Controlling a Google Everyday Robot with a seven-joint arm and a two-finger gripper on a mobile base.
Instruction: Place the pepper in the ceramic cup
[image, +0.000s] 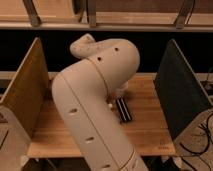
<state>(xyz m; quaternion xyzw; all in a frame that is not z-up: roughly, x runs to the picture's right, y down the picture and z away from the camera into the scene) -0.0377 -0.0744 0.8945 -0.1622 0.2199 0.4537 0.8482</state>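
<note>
Smooth cream arm (95, 100) over plank desk (150, 131). Gripper (118, 94) hidden midway between side edges, beside flat black bar (123, 110). Open or closed: cannot tell.

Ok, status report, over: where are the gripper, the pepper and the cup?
No sight of the gripper, hidden behind the arm. No pepper or ceramic cup showing. Arm covers the middle of the table; only a black bar shows beside it.
</note>
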